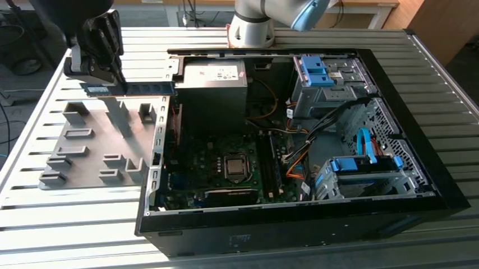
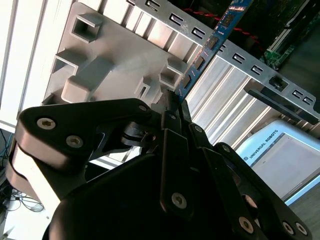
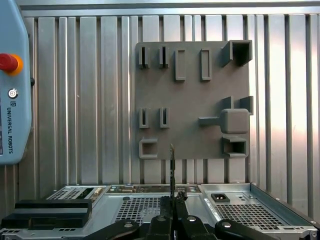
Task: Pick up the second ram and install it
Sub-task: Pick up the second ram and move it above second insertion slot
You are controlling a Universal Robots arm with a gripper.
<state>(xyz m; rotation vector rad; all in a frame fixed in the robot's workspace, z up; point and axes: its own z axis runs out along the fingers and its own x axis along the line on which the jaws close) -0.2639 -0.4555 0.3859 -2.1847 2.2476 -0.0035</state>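
Your hand (image 1: 101,83) is pinching the second ram (image 1: 133,88) near its middle, fingers pressed together on it. The stick is lifted clear of the grey slotted holder (image 1: 97,143) and hangs over that holder's far edge. In the exterior view its long axis lies level. It runs out on both sides of the hand, and its end toward the exterior view's right comes just up to the side wall of the open computer case (image 1: 299,216). You cannot tell whether it touches that wall. In the second wrist view the second ram (image 2: 207,45) reaches straight out from between the black fingers (image 2: 172,125), its chips in a row along it, and crosses the holder (image 2: 110,65) toward the case's slotted metal edge (image 2: 235,57). In the first wrist view you see it edge-on as a thin dark line (image 3: 172,170) rising from the hand (image 3: 172,202). The holder (image 3: 190,95) lies flat behind it and the case's grey panel (image 3: 245,202) sits close beneath. Inside the case lie the dark green motherboard (image 1: 194,162), a silver power supply (image 1: 215,75) and blue drive brackets (image 1: 314,70), with cable bundles strung between them. Everything rests on a ribbed aluminium tabletop (image 1: 75,224). A pale blue pendant (image 3: 12,100) with a red button lies on it beside the holder. The arm's base (image 1: 250,25) stands at the far edge, with wooden furniture and loose cables beyond.
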